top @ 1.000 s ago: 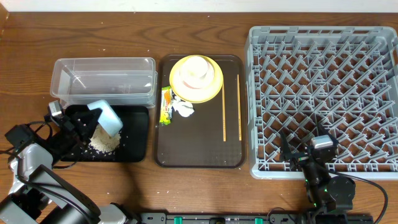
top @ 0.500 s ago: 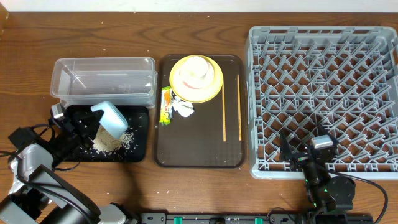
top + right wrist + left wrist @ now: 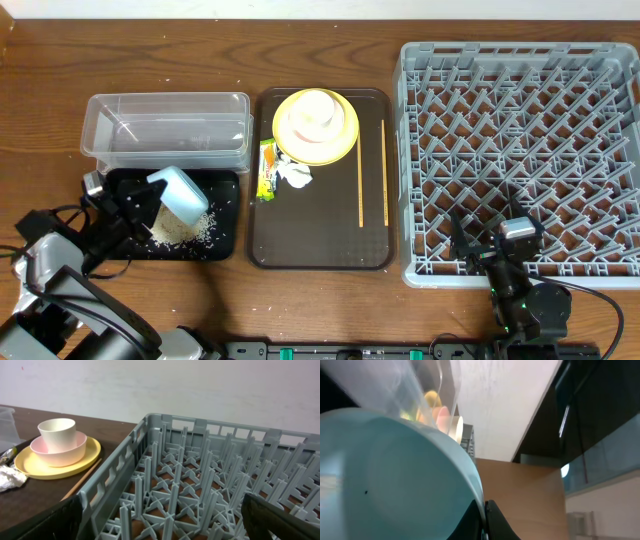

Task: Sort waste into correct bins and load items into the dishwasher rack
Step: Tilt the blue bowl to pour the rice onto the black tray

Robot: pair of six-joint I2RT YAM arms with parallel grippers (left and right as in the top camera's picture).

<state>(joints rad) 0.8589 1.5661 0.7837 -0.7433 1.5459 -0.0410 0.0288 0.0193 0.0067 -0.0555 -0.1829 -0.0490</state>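
Observation:
My left gripper is shut on the rim of the light blue bowl, held tilted over the black tray, where a heap of white rice lies. In the left wrist view the bowl fills the lower left of the frame, its rim pinched between my fingertips. My right gripper is open and empty over the grey rack's front edge. The yellow plate with pink bowl and white cup, the wrapper, the tissue and two chopsticks lie on the brown tray.
The clear plastic box stands just behind the black tray. The brown serving tray sits between the bins and the rack. In the right wrist view the rack pegs lie right below, the plate stack to the left.
The left gripper has drawn the tilted blue bowl slightly back over the black tray; the rice heap has spread a little. The right arm has not moved.

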